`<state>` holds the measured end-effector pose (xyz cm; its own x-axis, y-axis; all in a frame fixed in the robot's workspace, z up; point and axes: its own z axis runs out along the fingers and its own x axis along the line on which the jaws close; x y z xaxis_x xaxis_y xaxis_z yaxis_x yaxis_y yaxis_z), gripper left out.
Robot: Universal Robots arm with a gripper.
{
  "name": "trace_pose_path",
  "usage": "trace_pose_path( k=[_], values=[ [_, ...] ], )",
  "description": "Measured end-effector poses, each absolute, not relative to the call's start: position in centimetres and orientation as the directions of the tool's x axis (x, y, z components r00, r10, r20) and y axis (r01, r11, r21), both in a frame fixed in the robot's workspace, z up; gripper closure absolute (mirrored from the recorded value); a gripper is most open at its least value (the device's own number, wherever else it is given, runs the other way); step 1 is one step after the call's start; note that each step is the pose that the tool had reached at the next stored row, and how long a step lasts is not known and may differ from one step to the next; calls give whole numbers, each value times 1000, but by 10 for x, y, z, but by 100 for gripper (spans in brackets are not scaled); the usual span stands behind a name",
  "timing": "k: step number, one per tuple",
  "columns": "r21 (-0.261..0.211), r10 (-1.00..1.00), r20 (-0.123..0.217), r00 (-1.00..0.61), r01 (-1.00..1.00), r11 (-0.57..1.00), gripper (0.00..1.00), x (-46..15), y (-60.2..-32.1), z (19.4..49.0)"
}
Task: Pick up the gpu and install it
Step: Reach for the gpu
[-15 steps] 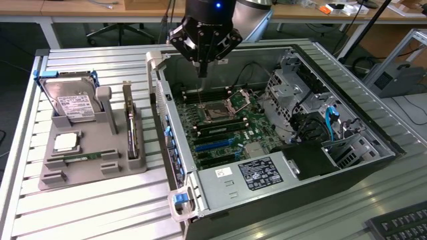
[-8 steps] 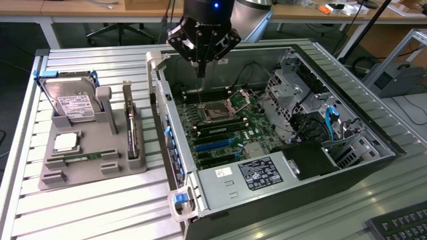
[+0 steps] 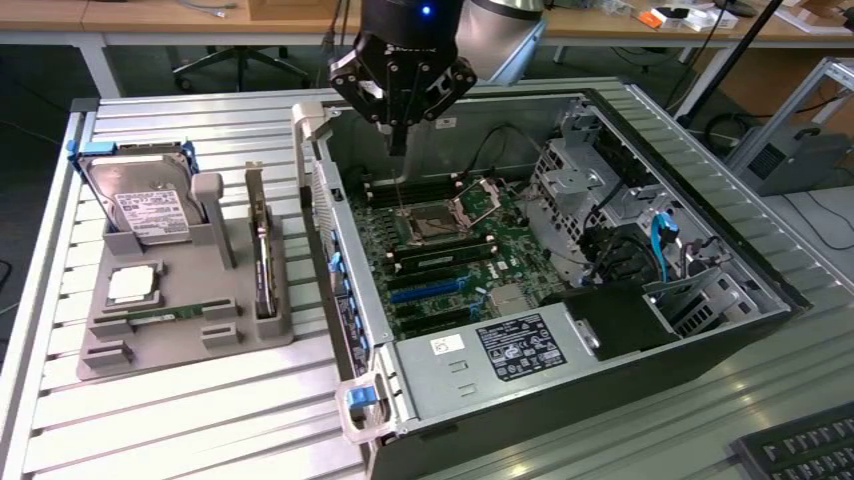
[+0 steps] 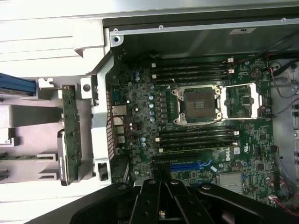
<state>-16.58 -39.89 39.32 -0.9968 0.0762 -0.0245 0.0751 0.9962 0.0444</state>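
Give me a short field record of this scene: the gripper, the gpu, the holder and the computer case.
gripper: shut, holding nothing, above the open case
gpu: standing on edge in a slot of the holder, not yet picked up
holder: gray, at the exterior view's left of the case, also carrying a hard drive
case: lying on its side, open, motherboard exposed

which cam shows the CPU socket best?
Wrist view: it looks straight down on the CPU socket, open and empty, with nothing in front of it. The exterior view shows the CPU socket obliquely and from farther off.
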Motion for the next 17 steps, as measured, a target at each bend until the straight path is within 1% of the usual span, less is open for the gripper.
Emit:
trace_pose_path(
  k=[17],
  values=[
    [44, 76, -24, -997, 75, 996, 89, -173, -399, 393]
  ],
)
